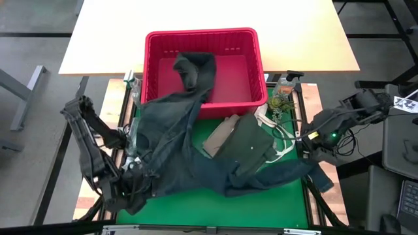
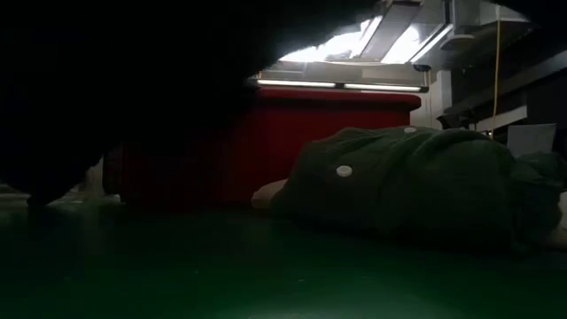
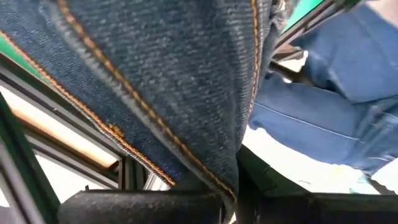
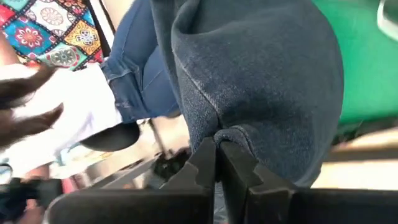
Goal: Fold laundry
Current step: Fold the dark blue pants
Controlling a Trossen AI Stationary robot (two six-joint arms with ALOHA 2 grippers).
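Note:
The dark blue denim jeans (image 1: 166, 140) stretch from the red basket (image 1: 251, 52), where one leg (image 1: 192, 68) lies over the near rim, across the green mat (image 1: 261, 196). My left gripper (image 1: 134, 186) is shut on them at the near left. My right gripper (image 1: 305, 149) is shut on the jeans' other end at the right. An olive-green buttoned shirt (image 1: 251, 143) and a tan top (image 1: 221, 136) lie on the mat, partly under the jeans. The low view shows the shirt (image 2: 407, 177) in front of the basket (image 2: 266, 142). My left gripper pinches the denim beside an orange-stitched seam (image 3: 221, 177) between its two fingers, slanting down from the near left. How many layers it has cannot be told. The cloth runs away from the fingers toward the basket. My right gripper pinches a rounded fold of denim (image 4: 233, 134) between its two fingertips (image 4: 205, 158), several layers together. The cloth bulges out beyond the fingers, and this end (image 1: 313, 173) sags onto the mat's right edge.
A clear bottle (image 1: 282, 91) and a white cord (image 1: 277, 134) lie right of the basket. A light table (image 1: 209, 16) stands behind the basket. A person in blue jeans (image 3: 336, 74) stands close to the near side, also seen in the right wrist view (image 4: 134, 68).

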